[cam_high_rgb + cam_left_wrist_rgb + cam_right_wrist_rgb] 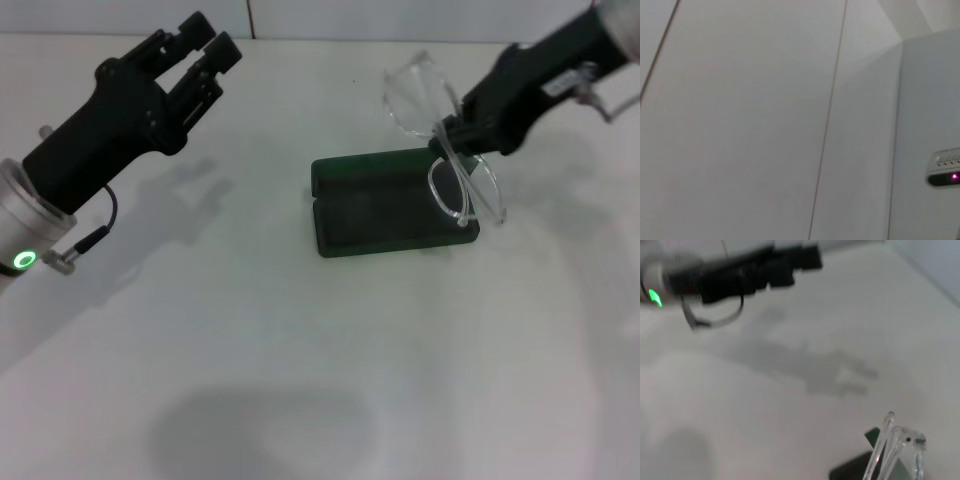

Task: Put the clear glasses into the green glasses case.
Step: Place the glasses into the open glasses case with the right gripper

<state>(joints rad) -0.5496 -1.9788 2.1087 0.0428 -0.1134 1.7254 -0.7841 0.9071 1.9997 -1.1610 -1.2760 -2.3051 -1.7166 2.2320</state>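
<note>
Mid-carry: right gripper (447, 133) pinching the glasses (440, 150), dangling tilted over the right end of the open case (385, 205). Probably needs lowering flat into the case next. Left gripper (200, 42) parked far left, spread.

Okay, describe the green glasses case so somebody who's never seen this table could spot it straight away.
On the white table, look right of centre, just under the right gripper holding the clear glasses. The green glasses case lies open there, a dark green rounded rectangle, the only dark thing resting on the tabletop.
</note>
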